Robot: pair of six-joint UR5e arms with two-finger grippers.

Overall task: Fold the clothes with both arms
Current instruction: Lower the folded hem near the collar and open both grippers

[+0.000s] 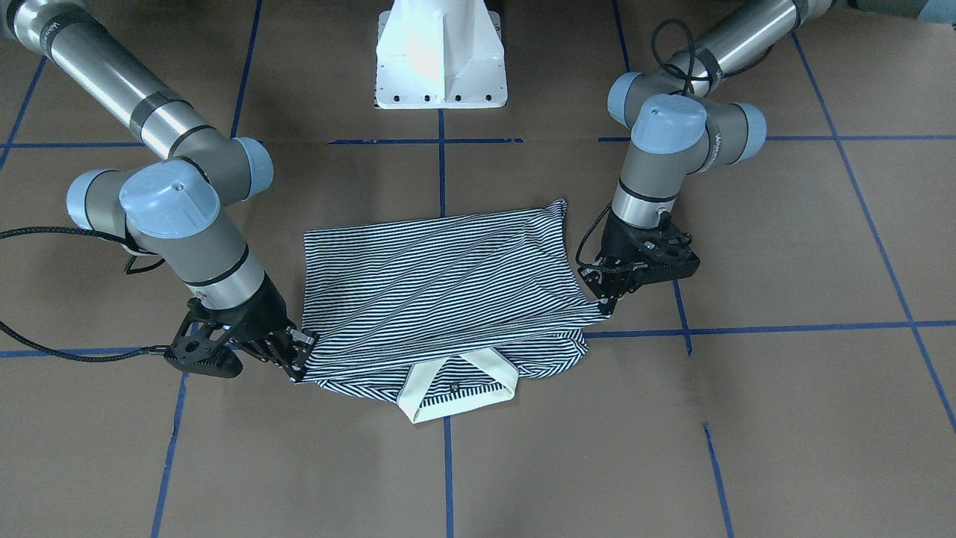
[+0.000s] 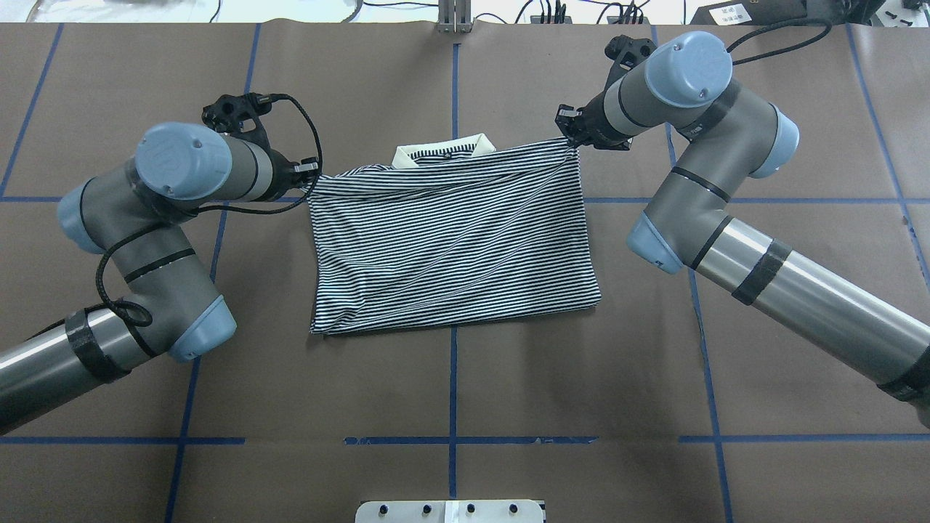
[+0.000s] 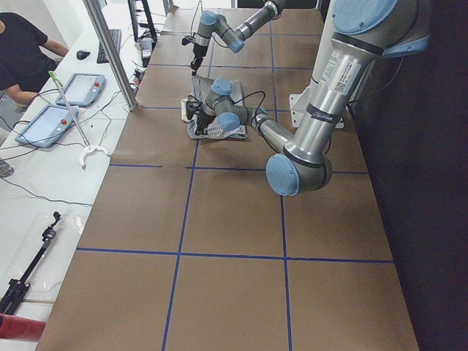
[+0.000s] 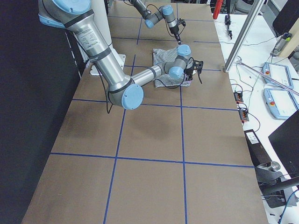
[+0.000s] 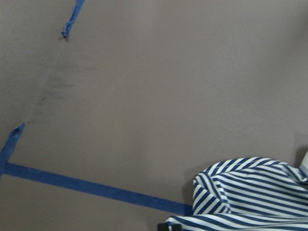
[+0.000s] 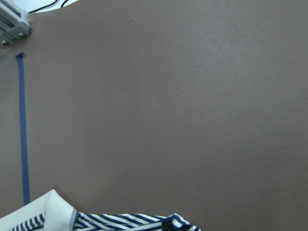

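On the brown surface the striped polo shirt lies doubled over at the centre. The left claw and right claw each pinch a far corner of its upper layer, either side of the cream collar.

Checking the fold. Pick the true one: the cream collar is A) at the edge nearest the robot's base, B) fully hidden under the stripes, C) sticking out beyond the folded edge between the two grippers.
C: the collar shows past the polo shirt's far edge, between the left gripper and right gripper.
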